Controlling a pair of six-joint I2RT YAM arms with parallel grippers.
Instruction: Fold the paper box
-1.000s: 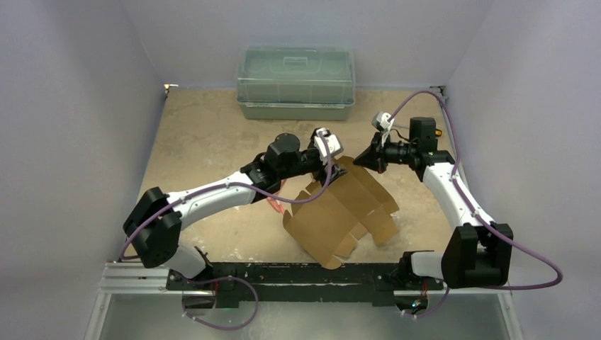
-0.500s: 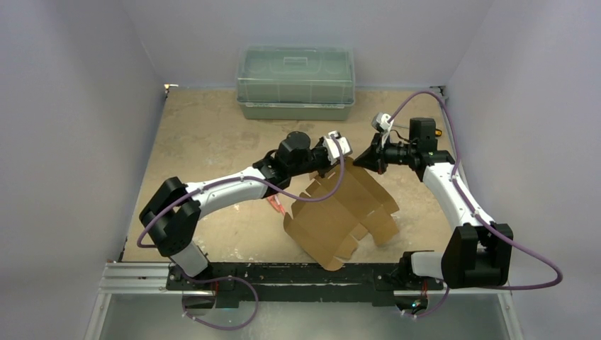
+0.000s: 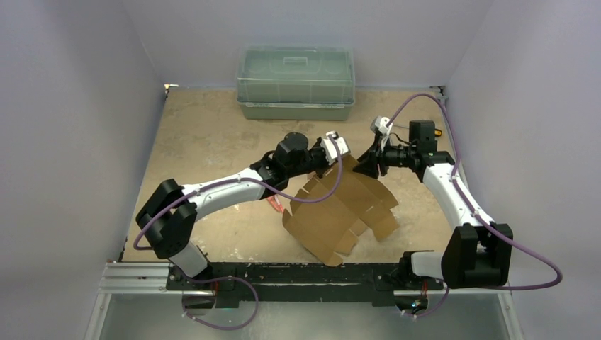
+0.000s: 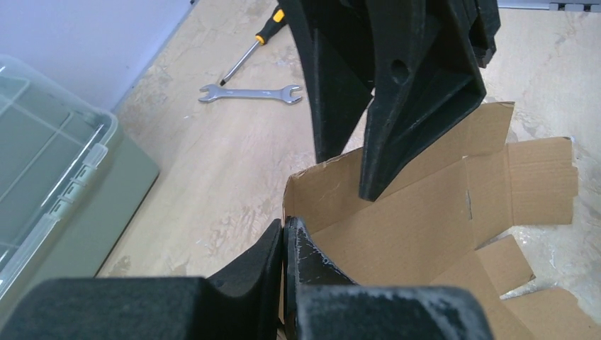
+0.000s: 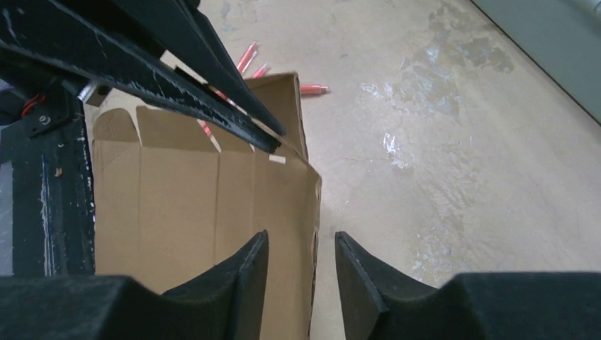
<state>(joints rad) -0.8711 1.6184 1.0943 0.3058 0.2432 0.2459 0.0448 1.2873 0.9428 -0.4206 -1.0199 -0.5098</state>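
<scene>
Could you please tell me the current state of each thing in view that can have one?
paper box: partly folded, far edge lifted.
left gripper: shut on the paper box's far edge.
right gripper: open, jaws either side of that edge.
green bin: lid on, closed.

A robotics lab test cell. Plain pale walls (image 3: 71, 156) box in a beige worktop (image 3: 205, 134). A cabled left arm (image 3: 220, 193) and right arm (image 3: 453, 191) are bolted to a metal rail (image 3: 283, 273) at its near edge. A wrench (image 4: 249, 93) and a screwdriver (image 4: 256, 41) lie loose on the worktop.
</scene>
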